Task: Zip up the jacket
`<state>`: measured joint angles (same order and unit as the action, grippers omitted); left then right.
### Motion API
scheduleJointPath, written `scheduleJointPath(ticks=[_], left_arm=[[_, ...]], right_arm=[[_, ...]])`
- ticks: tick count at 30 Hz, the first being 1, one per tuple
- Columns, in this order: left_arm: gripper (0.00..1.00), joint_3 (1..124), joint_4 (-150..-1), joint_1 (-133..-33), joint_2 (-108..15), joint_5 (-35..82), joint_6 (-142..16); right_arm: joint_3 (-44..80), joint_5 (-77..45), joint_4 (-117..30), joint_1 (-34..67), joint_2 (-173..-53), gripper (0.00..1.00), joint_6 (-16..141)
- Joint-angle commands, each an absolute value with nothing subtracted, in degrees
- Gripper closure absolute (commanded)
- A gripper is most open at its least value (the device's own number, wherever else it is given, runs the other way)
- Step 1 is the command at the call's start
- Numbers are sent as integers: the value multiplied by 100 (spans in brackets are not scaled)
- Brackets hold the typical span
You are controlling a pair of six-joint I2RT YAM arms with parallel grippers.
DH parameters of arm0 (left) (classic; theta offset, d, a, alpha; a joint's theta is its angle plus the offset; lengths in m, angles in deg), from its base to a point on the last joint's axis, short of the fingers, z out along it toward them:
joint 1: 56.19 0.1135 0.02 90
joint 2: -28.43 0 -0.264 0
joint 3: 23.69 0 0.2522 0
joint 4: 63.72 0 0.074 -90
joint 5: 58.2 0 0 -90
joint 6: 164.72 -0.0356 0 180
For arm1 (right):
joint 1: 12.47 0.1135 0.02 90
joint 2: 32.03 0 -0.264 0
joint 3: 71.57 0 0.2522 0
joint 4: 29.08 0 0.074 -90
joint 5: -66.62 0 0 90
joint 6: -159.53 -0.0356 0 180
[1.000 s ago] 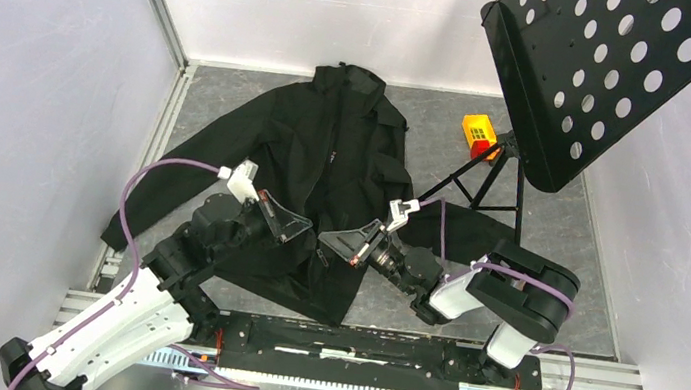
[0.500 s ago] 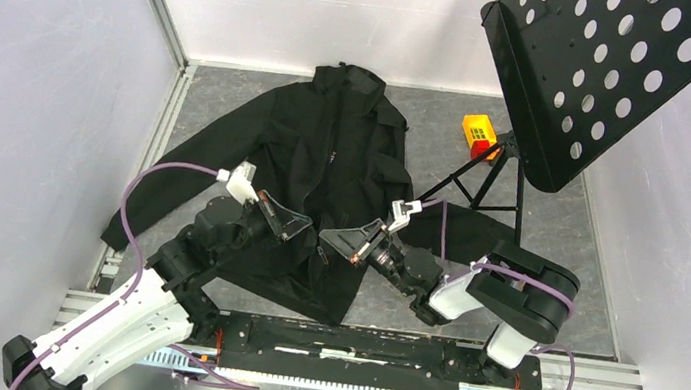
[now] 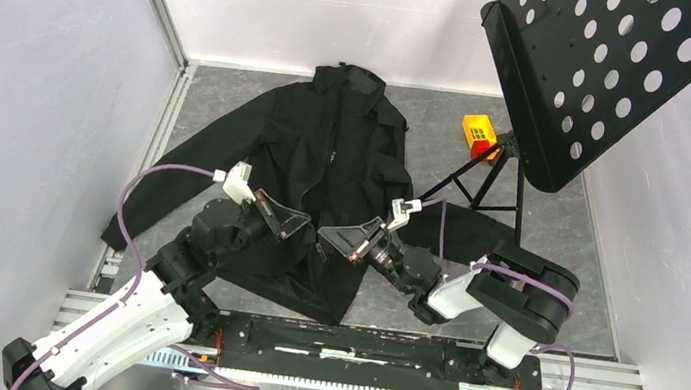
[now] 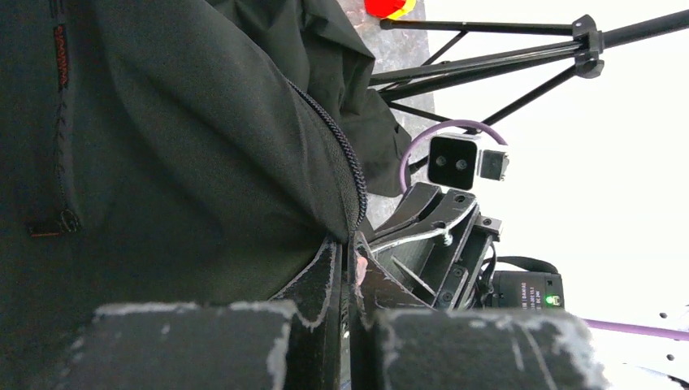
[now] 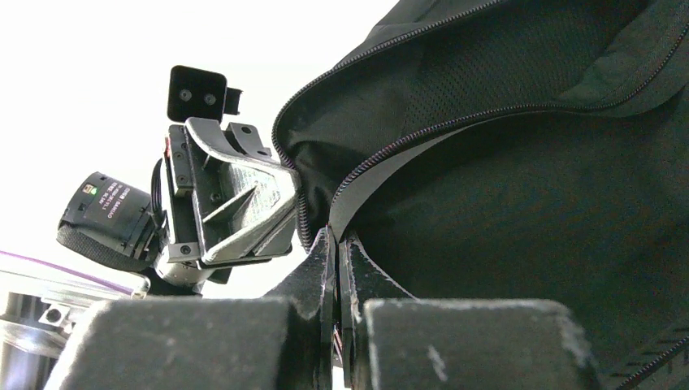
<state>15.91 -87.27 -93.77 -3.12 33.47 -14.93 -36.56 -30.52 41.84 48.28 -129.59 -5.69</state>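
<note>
Top external: jacket (image 3: pixel 328 142) lies flat on the table (image 3: pixel 433 116), its open zipper line running from the collar (image 3: pixel 347 79) down to the hem. Left fingers (image 3: pixel 283 217) and right fingers (image 3: pixel 351 236) meet tip to tip at the hem end, farthest from the collar, both equally near. Left wrist: left fingers (image 4: pixel 321 280) closed, pinching the toothed edge (image 4: pixel 348 171), which leads off toward the collar. Right wrist: right fingers (image 5: pixel 313 268) closed on the facing zipper edge (image 5: pixel 357 173); joining the two ends looks like the next step.

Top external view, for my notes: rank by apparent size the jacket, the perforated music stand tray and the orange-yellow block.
1. jacket: covers the most picture area.
2. perforated music stand tray: it stands raised, nearer the camera, so its look may overstate it.
3. orange-yellow block: clearly smallest.
</note>
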Motion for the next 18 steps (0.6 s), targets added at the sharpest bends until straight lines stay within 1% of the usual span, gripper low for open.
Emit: scheduleJointPath(ticks=[1,5,8,10,12,16,18], left_arm=[[98,1842,-9157,-9363,-213,3467,-1548],[98,2482,-10742,-9364,-667,3223,-2234],[97,2639,-11328,-9363,-1258,2768,-2660],[97,2600,-11347,-9369,-1620,2500,-2852],[94,2475,-11068,-9373,-2020,2216,-2995],[91,2536,-10452,-9381,-3048,1810,-3298],[89,2692,-10307,-9389,-3565,1791,-3472]], right_arm=[[-3907,-2877,6475,4779,-12624,100,-213],[-4669,-2370,4705,4635,-11767,100,869],[-5113,-2051,3596,4558,-11101,100,1661],[-5109,-1941,2264,4531,-10612,100,2352],[-5049,-1830,1424,4527,-10186,100,2912],[-5188,-1851,671,4438,-9553,100,3442],[-5283,-1920,387,4329,-9310,100,3551]])
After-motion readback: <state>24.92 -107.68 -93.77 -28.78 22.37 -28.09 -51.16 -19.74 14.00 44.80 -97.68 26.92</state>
